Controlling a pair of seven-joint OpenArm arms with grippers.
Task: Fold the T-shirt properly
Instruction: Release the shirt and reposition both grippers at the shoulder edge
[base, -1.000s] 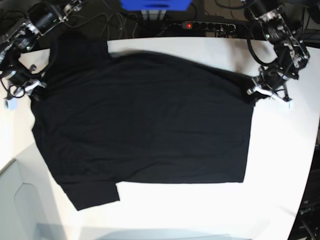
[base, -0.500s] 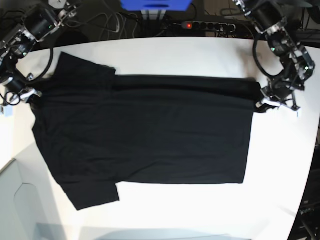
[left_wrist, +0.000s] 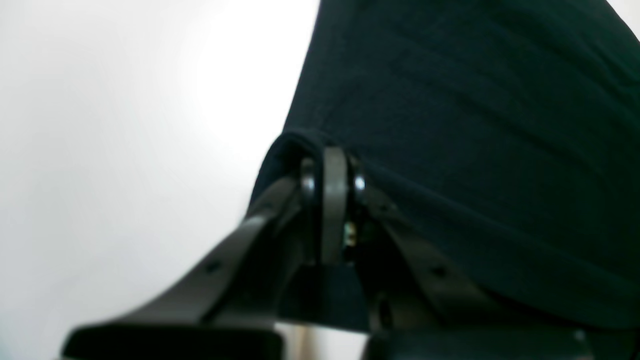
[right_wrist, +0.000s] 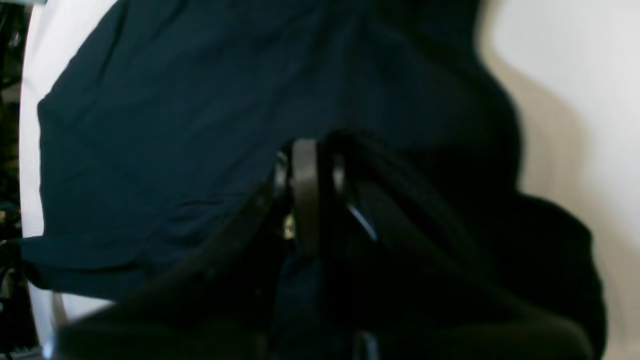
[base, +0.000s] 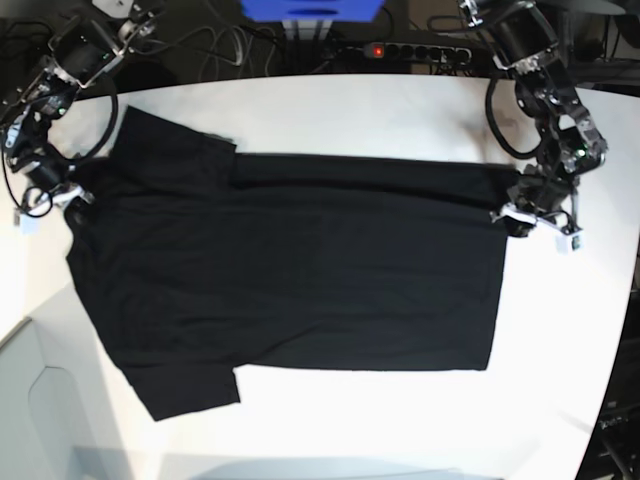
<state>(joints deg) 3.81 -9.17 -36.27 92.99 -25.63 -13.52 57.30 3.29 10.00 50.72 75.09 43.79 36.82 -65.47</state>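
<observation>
Since prev frames both arms pulled the top edge of the shirt toward the near side of the table; the folded band up top is wider now and the far sleeve lies flat.

Base view: large black short-sleeved fabric T-shirt (base: 290, 270) spread flat on white tabletop (base: 560, 350), plain side up, sleeves at view-left, hem at view-right. Top edge doubled over onto the body. Left gripper (base: 512, 218) sits at the hem-side top corner, view-right; right gripper (base: 68, 193) at the shoulder-side corner, view-left. Black power strip w/ red light (base: 400, 50) behind the table, blue box (base: 312, 10) next to it.

Left wrist view: left gripper (left_wrist: 331, 172) jaws together, pinching a folded edge of the T-shirt (left_wrist: 475, 125); cloth wraps over the tips. White tabletop (left_wrist: 125, 125) to the left of the fabric.

Right wrist view: right gripper (right_wrist: 306, 167) jaws together, clamped on bunched T-shirt (right_wrist: 175, 100) fabric; blurry, dark. Cloth spreads away beyond the tips, white tabletop (right_wrist: 575, 75) at right.
</observation>
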